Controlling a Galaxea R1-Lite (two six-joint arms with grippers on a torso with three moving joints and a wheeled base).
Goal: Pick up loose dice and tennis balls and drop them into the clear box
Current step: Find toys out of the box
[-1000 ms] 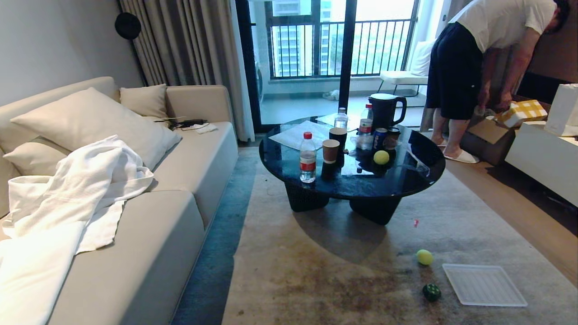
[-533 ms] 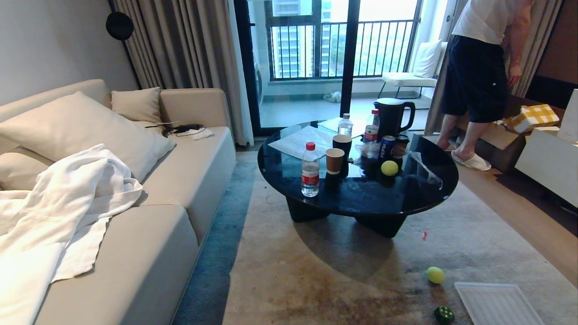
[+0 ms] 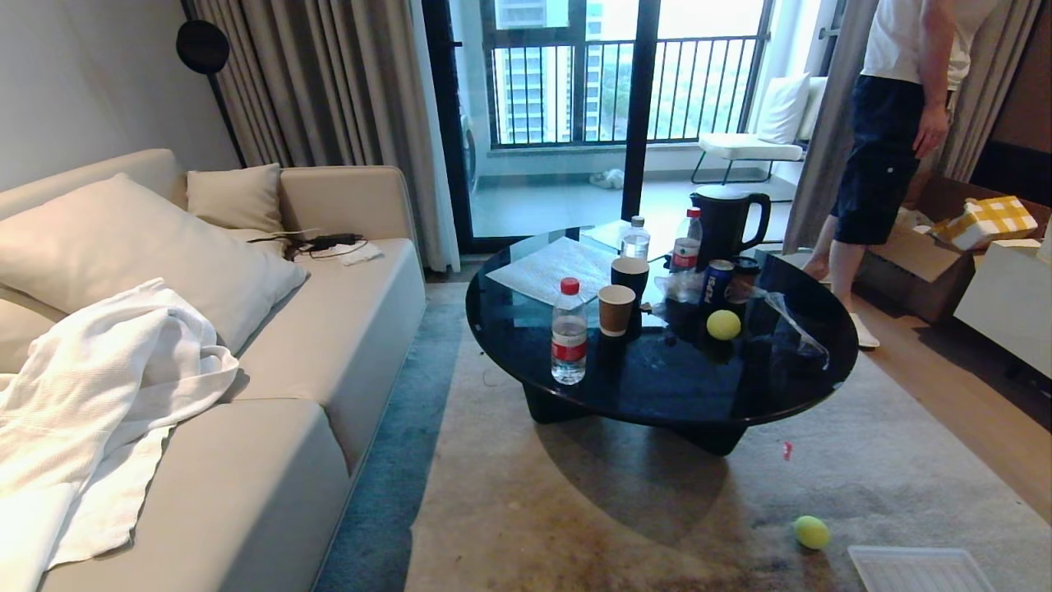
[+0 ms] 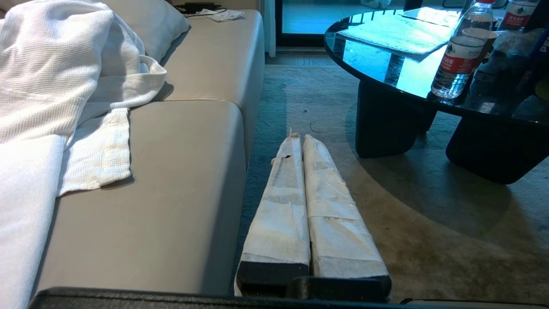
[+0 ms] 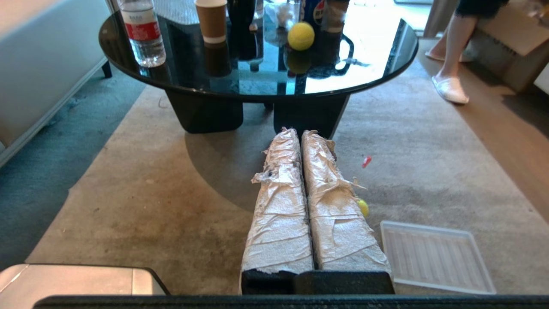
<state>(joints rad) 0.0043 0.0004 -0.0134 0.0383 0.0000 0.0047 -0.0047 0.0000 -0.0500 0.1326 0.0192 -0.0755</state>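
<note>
Head view: the whole scene has slid down and toward four o'clock against the earlier pictures, so the camera has moved, not the things. One tennis ball (image 3: 723, 324) sits on the round black counter (image 3: 575, 395) at two o'clock of the water bottle (image 3: 569, 331); another tennis ball on the rug (image 3: 811, 532) lies at ten o'clock of the ribbed lid (image 3: 919, 567). The green die seen earlier is now out of frame, and no clear box shows. A person (image 3: 896, 123) stands at the far right.

Left wrist view: the left gripper (image 4: 299, 136) has its jaws pressed together, holding nothing, over the rug beside the sofa (image 4: 171, 180).

Right wrist view: the right gripper (image 5: 300, 131) also has its jaws together and empty, aimed at the counter. Judging by this, the robot is only approaching; no pick has begun.
</note>
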